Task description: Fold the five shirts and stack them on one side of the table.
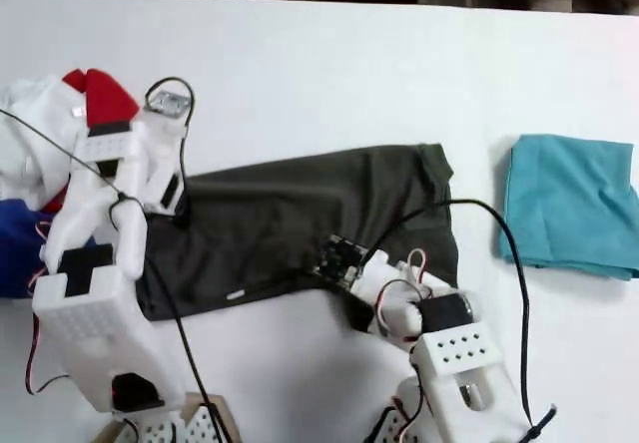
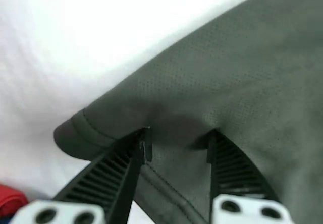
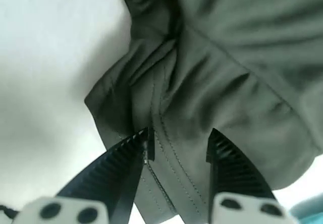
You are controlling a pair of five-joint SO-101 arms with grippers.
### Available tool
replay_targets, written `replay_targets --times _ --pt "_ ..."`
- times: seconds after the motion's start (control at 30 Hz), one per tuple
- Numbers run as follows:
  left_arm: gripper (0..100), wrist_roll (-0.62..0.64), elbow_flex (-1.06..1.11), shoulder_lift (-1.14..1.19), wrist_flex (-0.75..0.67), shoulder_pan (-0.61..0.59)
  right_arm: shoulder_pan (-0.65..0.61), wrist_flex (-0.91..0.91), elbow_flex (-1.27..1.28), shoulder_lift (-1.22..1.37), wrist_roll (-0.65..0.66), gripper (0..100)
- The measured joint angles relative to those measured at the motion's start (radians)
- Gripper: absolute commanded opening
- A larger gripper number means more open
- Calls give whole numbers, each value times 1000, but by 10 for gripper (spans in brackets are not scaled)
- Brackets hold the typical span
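- Dark olive-green shirt [image 1: 300,223], plain, with a fine pinhole weave and matching stitching along the hems.
- Teal shirt [image 1: 571,204], plain, no print.
- White garment [image 1: 25,124], red garment [image 1: 105,94] and deep blue garment [image 1: 15,248], each a solid colour.
- Plain white surface [image 1: 329,74].
- Left arm [image 1: 95,263] and right arm [image 1: 459,363] in white, with black inset parts.
- Left end effector [image 2: 176,143] and right end effector [image 3: 176,143]: black ribbed fingers on white bases.
- Black cable [image 1: 499,233] across the white and olive.
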Motion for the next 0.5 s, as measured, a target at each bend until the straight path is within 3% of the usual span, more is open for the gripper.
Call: replay_targets --times 0.13,0.33,0.5 --pt "203 0 0 0 0 2 2 26 3 0 51 182" --pt "203 0 0 0 0 6 -2 147 3 0 330 183" --pt "203 0 0 0 0 6 -3 178 3 0 387 205"
